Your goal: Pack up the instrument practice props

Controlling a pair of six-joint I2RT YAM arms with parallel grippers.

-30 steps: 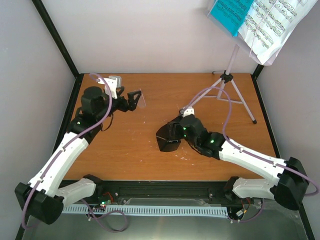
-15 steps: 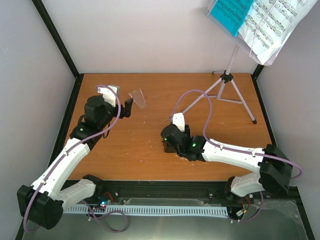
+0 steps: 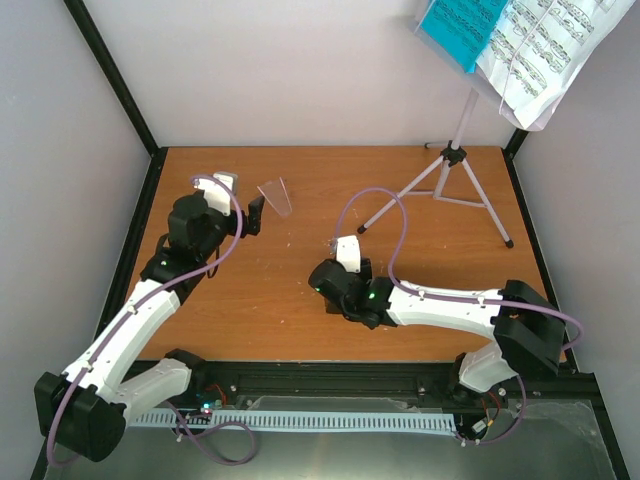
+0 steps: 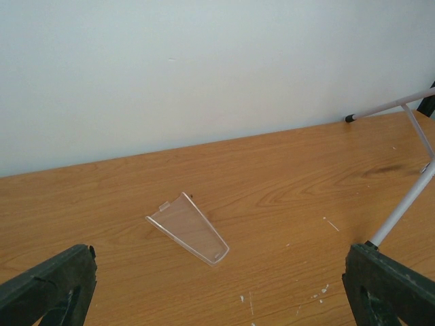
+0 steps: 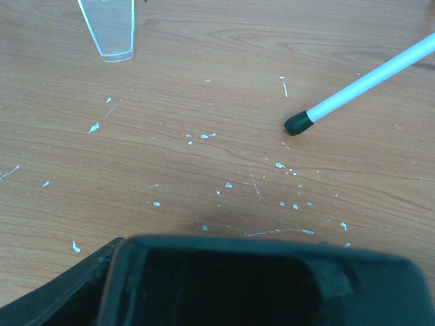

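Clamps metronome (image 5: 258,285) in right gripper (image 3: 328,283) near foot of music stand (image 3: 452,153), with left gripper (image 4: 217,272) splayed empty. Risks clipping that foot on lift-out, toppling stand.

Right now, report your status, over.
Left gripper open, facing clear cover. Right gripper shut on metronome. Music stand upright, sheet music and folder on it. Stand leg nearby.

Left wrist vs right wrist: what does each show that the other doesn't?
Left wrist only: the back wall, the open left gripper, a second stand leg reaching the wall.
Right wrist only: a black hollow body, probably the metronome, along the bottom edge; the near leg's black foot.
Both: the clear plastic cover lying flat, the wooden table, white flecks.
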